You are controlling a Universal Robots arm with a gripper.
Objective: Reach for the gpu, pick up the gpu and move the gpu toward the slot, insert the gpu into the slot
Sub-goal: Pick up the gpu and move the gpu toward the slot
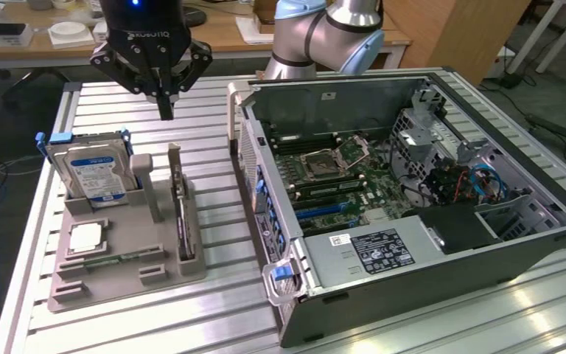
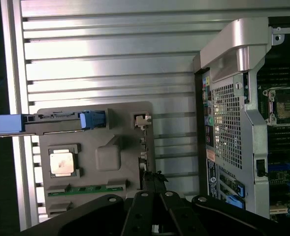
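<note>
Exterior view: the gripper [image 1: 166,110] hovers empty, fingers pressed together, above the table near the grey holder [image 1: 116,276]. The gpu [image 1: 182,214] stands on edge in that holder, well apart from the slot [image 1: 318,212] in the open case [image 1: 411,265].

Wrist view: the gpu [image 2: 144,147] sits close to the gripper [image 2: 154,183]. Treat this as the reach step. A grasp calls for parted fingers straddling the card's top edge.

Place: a robot lab.
Robot: a gray and blue arm [image 1: 312,33].
Table: a ribbed metal workbench [image 1: 165,324] with an open computer case [image 1: 441,280].
Behind: a wooden desk [image 1: 219,37] with small boxes.
</note>
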